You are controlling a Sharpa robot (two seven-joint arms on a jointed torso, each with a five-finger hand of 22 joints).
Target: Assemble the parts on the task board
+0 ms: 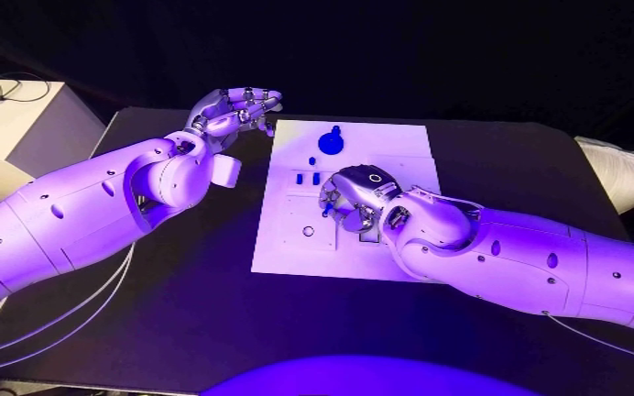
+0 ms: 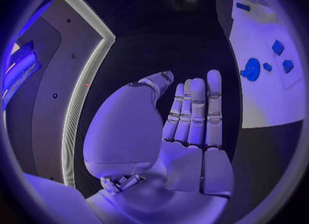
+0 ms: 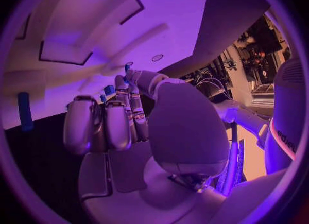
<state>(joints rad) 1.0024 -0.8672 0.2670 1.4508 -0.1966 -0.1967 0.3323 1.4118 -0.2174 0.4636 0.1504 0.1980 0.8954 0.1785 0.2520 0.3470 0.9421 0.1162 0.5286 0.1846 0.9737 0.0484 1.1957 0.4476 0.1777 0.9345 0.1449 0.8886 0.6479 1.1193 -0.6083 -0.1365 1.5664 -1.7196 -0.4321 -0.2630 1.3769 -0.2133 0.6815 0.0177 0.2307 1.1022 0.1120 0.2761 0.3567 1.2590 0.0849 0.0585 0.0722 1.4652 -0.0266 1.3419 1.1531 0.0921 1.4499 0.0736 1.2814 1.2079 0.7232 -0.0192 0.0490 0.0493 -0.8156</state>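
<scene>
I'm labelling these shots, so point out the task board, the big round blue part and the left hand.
task board (image 1: 397, 139), head view, bare white surface near its far edge.
round blue part (image 1: 331, 140), head view, middle of its disc.
left hand (image 1: 238, 110), head view, middle of the hand.

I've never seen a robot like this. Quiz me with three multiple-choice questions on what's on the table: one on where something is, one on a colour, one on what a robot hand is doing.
1. Where is the right robot hand?
A. Over the white board
B. Off the table
C. Beside the left arm's elbow

2. What colour is the round part near the board's far end?
A. Red
B. Blue
C. Yellow

3. What is the left robot hand doing?
A. Gripping a part
B. Pressing on the board
C. Holding nothing, fingers straight

Answers: 1 A, the head view shows it above the middle of the white board. 2 B, it stands out dark blue on the pale board. 3 C, the left wrist view shows a bare palm and straight fingers, beside the board's far corner.
</scene>
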